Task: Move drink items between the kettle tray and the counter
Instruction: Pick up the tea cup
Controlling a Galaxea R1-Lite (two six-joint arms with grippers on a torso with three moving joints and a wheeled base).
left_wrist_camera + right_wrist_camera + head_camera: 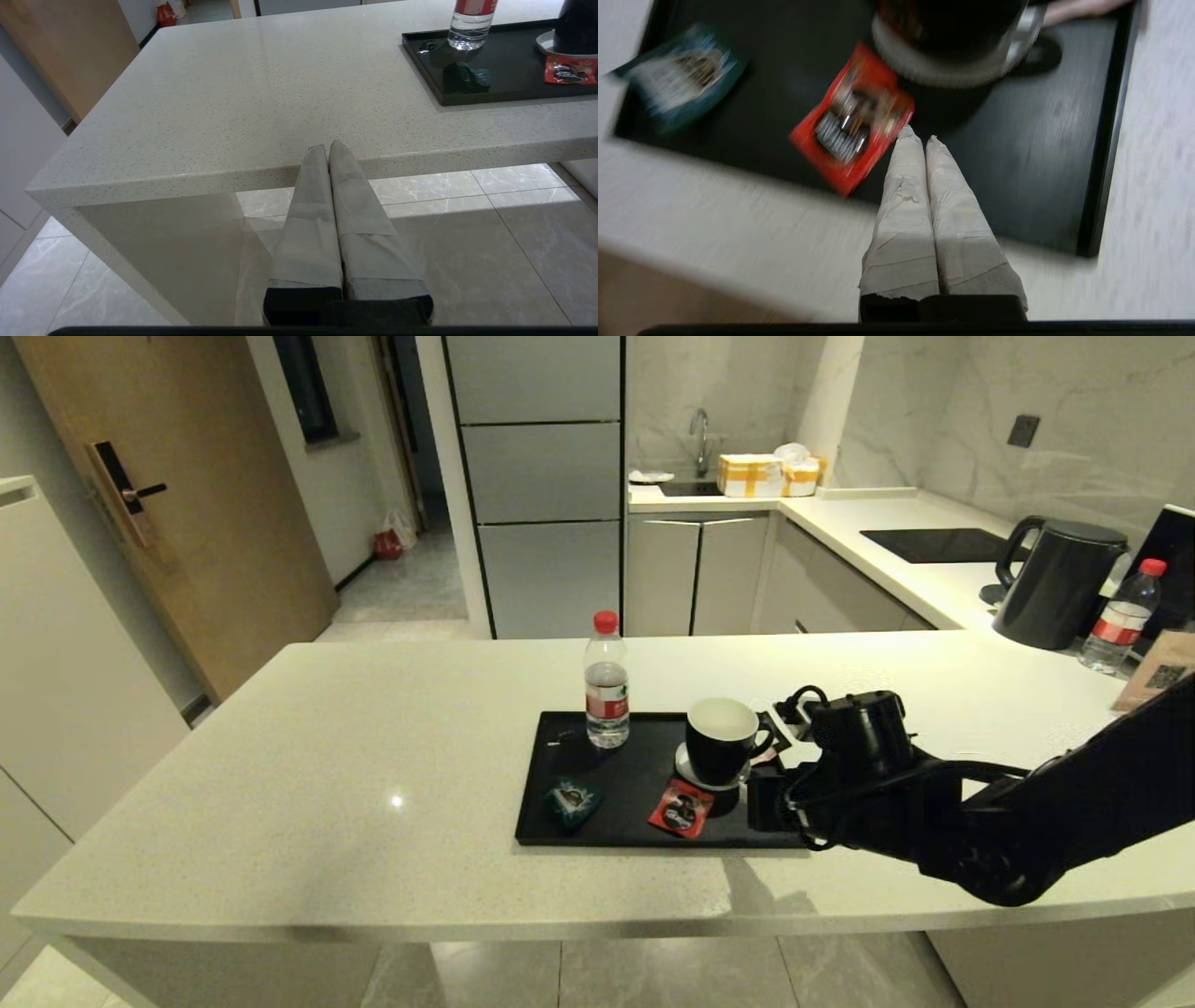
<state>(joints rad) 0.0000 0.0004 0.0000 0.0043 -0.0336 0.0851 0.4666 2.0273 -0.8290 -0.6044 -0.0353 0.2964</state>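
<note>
Cream counter [280, 756], right end effector [919, 135] pressed together over tray [1064, 140], red sachet [852, 116] just beside

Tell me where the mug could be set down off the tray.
Bare counter stretches left of the tray, and a strip runs along its near edge. The tray's right side is crowded: black mug, red sachet and right gripper, fingers shut.

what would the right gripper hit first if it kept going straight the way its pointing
Likely the kettle tray: the shut right gripper points down at its bare floor, the red sachet just beside the tips and the black mug further along. Depth is uncertain.
</note>
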